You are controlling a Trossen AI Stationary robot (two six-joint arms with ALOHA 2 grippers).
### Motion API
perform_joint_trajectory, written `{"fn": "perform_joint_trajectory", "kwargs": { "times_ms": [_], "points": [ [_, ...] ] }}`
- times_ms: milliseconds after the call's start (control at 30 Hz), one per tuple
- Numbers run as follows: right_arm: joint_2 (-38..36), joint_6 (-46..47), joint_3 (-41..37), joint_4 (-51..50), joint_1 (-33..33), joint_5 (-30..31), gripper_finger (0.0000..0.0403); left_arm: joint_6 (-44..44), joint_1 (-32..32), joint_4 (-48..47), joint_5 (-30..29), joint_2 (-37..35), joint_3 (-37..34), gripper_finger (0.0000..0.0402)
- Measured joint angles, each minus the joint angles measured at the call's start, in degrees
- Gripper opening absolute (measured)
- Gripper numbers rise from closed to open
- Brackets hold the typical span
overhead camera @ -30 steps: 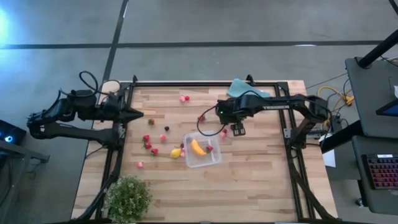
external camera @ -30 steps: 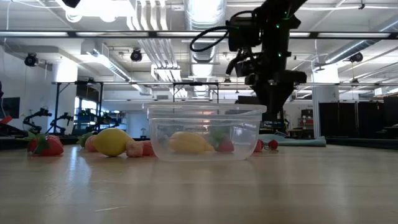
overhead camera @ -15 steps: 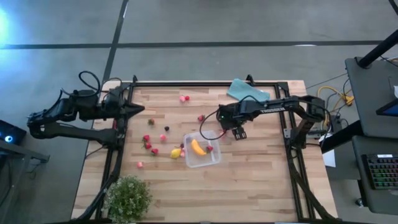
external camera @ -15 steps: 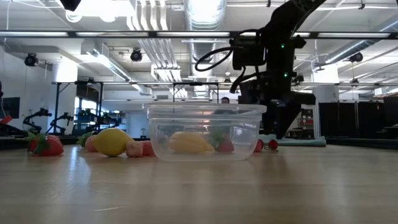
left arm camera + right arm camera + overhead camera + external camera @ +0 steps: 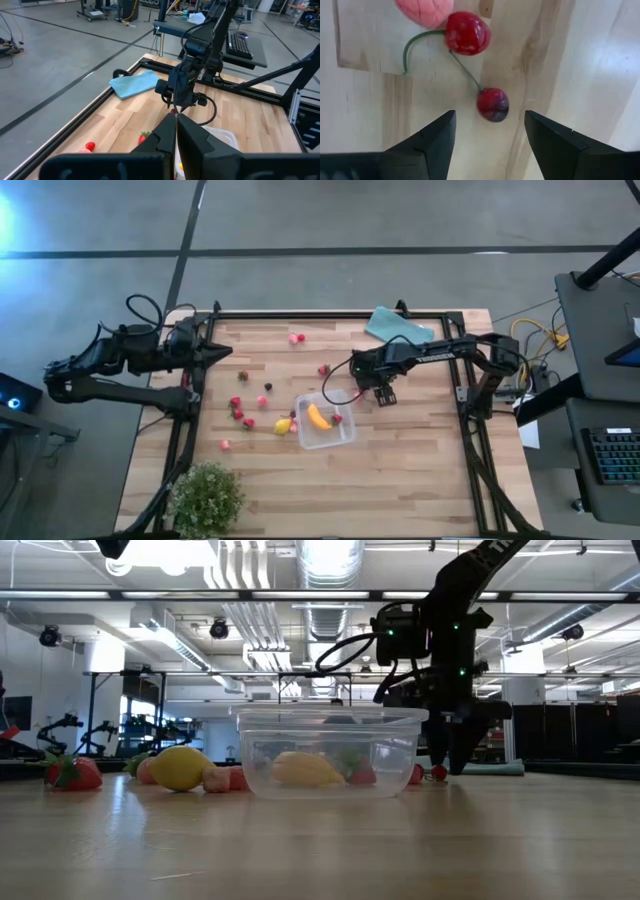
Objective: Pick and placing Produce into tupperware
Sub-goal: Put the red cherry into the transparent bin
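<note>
The clear tupperware (image 5: 326, 426) stands mid-table and holds a yellow banana (image 5: 318, 417) and a small red piece (image 5: 337, 418). My right gripper (image 5: 383, 395) hangs just to the box's far right, open and pointing down. Its fingers stand either side of a pair of red cherries (image 5: 492, 104) joined by a green stem, without touching them. A pink piece (image 5: 425, 10) lies by the other cherry. A lemon (image 5: 283, 425) and several red and pink pieces (image 5: 240, 412) lie left of the box. My left gripper (image 5: 226, 357) waits shut above the table's left edge.
A folded teal cloth (image 5: 398, 327) lies at the far right of the table. A leafy green plant (image 5: 207, 498) stands at the near left corner. More small pieces lie toward the far edge (image 5: 295, 338). Bare wood stretches near and right of the box.
My right gripper has come down toward the table beside the box's far right side, still pointing down with its fingers apart, until its tips stand low around the cherries. The produce and the box have stayed where they were.
</note>
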Motion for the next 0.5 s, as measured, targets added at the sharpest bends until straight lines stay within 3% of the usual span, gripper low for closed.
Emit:
{"fn": "perform_joint_trajectory", "kwargs": {
  "times_ms": [500],
  "points": [
    [1.0, 0.0, -1.2, 1.9, 0.0, -0.7, 0.0226, 0.0, 0.0, 0.0, -0.9, 0.0, 0.0, 0.0000]
  ]
}}
